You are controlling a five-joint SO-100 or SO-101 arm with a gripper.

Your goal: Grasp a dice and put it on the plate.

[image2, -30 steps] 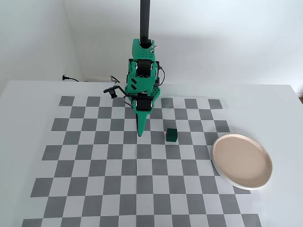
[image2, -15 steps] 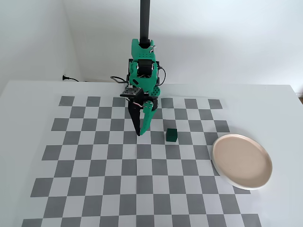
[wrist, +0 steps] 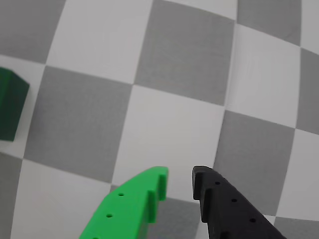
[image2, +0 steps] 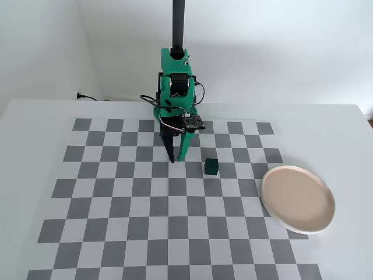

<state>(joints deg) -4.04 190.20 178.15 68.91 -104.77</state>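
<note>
The dice (image2: 211,167) is found resting flat on the checkered mat (image2: 116,233), just right of the gripper (image2: 176,159) in the fixed view, at about 4 o'clock from the fingertips, near them but apart. It is a cube, so no long axis can be stated; its edges are seen running roughly in line with the mat's squares. Its faces are plain dark green.

In the wrist view, the dice (wrist: 11,104) is cut by the left edge of the frame, at about 10 o'clock from the gripper (wrist: 180,178). It is not between the fingers.

The gripper is pointed down at the mat. Its bright green finger (wrist: 130,209) and black finger (wrist: 229,211) are seen with a narrow gap between the tips, through which only the mat shows. The jaws are therefore recorded as slightly parted and empty.

The plate (image2: 297,199) is located at the right side of the mat in the fixed view, at about 4 o'clock from the dice and well apart from it. Its pale inside is bare. Part of its rim is seen overhanging the mat's right border onto the white table (image2: 35,116).

The arm (image2: 176,87) is mounted at the far edge of the mat, at 12 o'clock from the gripper.
</note>
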